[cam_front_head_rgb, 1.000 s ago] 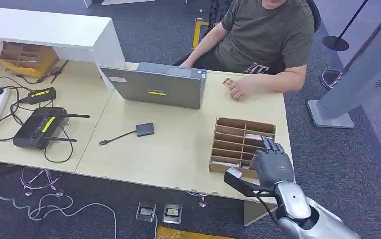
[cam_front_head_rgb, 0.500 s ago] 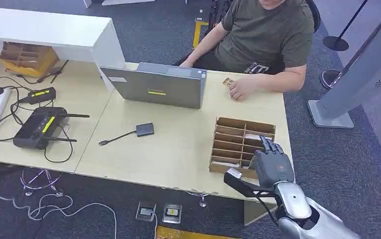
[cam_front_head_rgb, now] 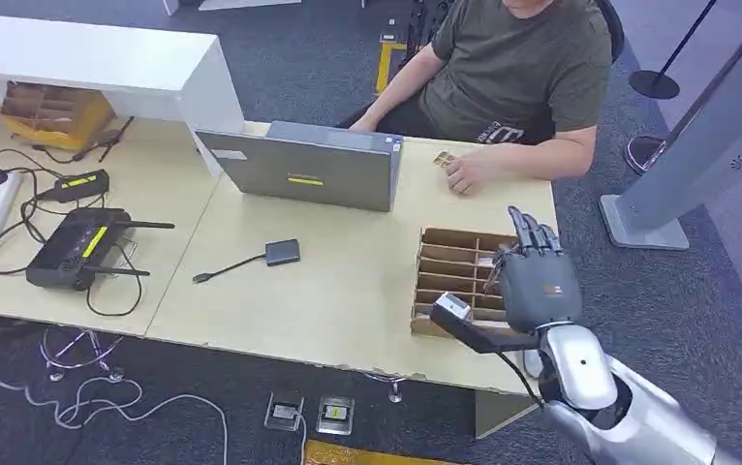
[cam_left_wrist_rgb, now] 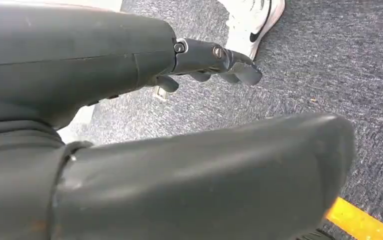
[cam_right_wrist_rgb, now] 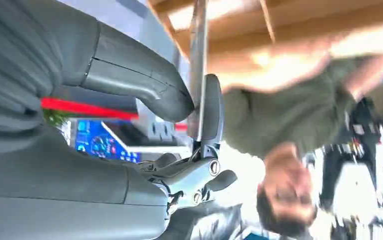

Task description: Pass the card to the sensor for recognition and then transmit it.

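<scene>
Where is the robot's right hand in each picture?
Head view: the right hand is low on the right, raised above the cardboard box.
Right wrist view: it comes in from the left edge, pinching a thin card.
Left wrist view: that is the other one, the left hand, above carpet.
Shared landmark: the person in the green shirt.

Bare tabletop [cam_front_head_rgb: 348, 281] is left open between the laptop [cam_front_head_rgb: 299, 172] and the slotted cardboard organizer [cam_front_head_rgb: 459, 271] — interrupted solely by a small adapter [cam_front_head_rgb: 282, 252].
</scene>
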{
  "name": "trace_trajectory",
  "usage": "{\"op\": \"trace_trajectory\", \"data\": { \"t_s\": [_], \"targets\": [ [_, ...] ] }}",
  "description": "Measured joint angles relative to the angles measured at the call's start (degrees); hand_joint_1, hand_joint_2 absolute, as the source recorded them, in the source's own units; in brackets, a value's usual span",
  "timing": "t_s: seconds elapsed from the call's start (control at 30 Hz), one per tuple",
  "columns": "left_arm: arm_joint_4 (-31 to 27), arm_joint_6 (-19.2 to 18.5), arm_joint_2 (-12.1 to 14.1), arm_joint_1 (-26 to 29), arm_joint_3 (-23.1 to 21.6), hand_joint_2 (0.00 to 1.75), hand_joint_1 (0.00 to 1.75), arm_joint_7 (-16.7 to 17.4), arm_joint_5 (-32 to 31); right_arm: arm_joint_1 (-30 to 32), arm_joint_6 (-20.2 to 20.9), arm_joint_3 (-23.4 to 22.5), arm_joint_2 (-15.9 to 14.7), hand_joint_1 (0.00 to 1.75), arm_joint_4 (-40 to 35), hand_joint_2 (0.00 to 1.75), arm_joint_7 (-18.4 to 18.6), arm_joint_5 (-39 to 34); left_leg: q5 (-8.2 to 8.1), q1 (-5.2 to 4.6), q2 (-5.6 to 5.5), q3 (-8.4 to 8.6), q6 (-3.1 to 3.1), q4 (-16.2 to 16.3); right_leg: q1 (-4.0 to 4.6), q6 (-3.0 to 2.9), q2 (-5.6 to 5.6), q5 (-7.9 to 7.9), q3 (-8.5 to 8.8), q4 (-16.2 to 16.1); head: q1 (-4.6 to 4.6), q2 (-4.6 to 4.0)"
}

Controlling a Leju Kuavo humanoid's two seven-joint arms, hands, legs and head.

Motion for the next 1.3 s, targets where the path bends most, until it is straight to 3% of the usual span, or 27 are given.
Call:
{"op": "trace_trajectory", "data": {
  "t_s": [0.23,0.47,1.23,1.27,1.3],
  "targets": [
    [0.0,0.2,0.0,0.0,0.0,0.00,0.00,0.0,0.1,-4.9,-1.0,-2.7,0.0,1.75,-5.0,1.75,-0.5,0.3,0.00,0.00,0.01,-0.01,0.00,0.0,0.00,0.00,0.01,0.00,0.00,0.0,-0.02,-0.02],
    [0.0,-0.3,-0.2,0.0,0.0,0.00,0.00,-0.6,0.0,-6.7,-0.6,-2.6,0.6,1.75,-4.8,1.75,-2.4,-2.6,0.00,0.00,0.00,-0.04,0.00,0.0,0.00,0.00,0.01,0.00,0.00,0.0,0.00,0.00],
    [0.0,-1.8,-0.5,-0.1,-0.2,0.00,0.00,-1.1,-1.9,-12.4,0.1,-1.1,9.3,1.75,15.8,1.75,-4.2,-3.6,0.00,0.01,-0.03,-0.07,0.00,0.0,0.00,0.00,-0.02,0.00,-0.02,0.0,-0.02,0.00],
    [0.0,-1.7,-0.6,-0.1,-0.2,0.00,0.00,-0.9,-1.8,-12.4,-0.3,-1.1,9.7,0.44,16.8,1.75,-4.2,-3.4,0.00,0.00,-0.03,-0.06,0.00,0.0,0.00,0.00,-0.02,0.00,-0.02,0.0,0.00,-0.02],
    [0.0,-1.7,-0.6,-0.1,-0.2,0.00,0.00,-0.6,-1.8,-12.4,-0.5,-1.1,10.0,0.00,17.7,1.75,-4.3,-3.3,0.00,0.00,-0.03,-0.06,0.00,0.0,0.00,0.00,-0.02,0.00,-0.02,0.0,0.00,-0.02]
  ]
}}
